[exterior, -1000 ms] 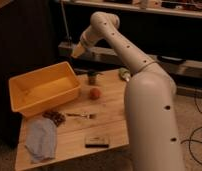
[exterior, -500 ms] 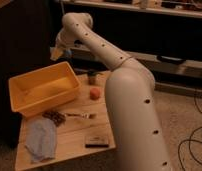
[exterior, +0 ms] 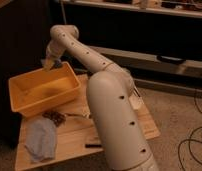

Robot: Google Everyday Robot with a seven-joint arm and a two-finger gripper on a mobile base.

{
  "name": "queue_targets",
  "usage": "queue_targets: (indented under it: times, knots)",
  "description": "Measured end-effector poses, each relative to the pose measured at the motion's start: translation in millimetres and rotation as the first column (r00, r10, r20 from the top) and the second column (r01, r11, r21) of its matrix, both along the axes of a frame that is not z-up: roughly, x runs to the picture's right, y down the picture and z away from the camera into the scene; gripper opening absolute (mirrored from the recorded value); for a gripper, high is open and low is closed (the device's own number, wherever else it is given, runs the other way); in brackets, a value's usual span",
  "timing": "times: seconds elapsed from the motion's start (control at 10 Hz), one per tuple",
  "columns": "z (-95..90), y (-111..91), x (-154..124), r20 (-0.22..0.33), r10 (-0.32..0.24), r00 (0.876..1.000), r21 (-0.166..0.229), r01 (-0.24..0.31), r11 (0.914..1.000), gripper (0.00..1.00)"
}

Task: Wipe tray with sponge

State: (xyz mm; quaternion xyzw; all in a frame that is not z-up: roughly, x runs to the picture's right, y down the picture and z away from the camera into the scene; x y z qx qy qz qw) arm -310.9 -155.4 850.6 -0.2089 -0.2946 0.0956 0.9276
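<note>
Camera view: gripper (exterior: 52, 63), jaws closed, above tray (exterior: 43, 103) far rim; any grasped item indistinct.

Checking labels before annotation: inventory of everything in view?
large yellow-orange plastic tray: 1, orange-yellow, table left.
small blue-grey sponge: 1, blue-grey, in gripper.
crumpled pale blue cloth: 1, pale blue, table front left.
dark clump, unidentifiable: 1, brown, between tray and cloth.
flat black block: 1, black, table front, partly behind arm.
light wooden table: 1, tan, under everything.
white robot arm: 1, white, over table right.
gripper: 1, shut on sponge, above tray's far rim.
</note>
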Motion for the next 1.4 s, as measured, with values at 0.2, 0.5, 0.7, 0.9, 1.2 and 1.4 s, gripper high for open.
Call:
queue_targets:
  times: [0.2,0.5,0.7,0.9,1.2,1.4]
  knots:
    - [25.2,25.0,-12.8,-0.010,-0.042,0.999,-0.034,0.041,0.9986,0.00]
    - [48.0,59.1,-15.6,-0.052,-0.110,0.993,-0.075,0.106,0.9916,0.00]
    - [46.4,78.8,-5.6,-0.082,-0.134,0.988,-0.093,0.126,0.9876,0.00]
    - [38.8,102.2,4.1,-0.096,-0.152,0.984,-0.109,0.141,0.9840,0.00]
    - [42.2,125.9,11.5,-0.129,-0.128,0.983,-0.141,0.110,0.9839,0.00]
    - [54.6,114.5,21.4,-0.161,-0.093,0.983,-0.142,0.070,0.9874,0.00]
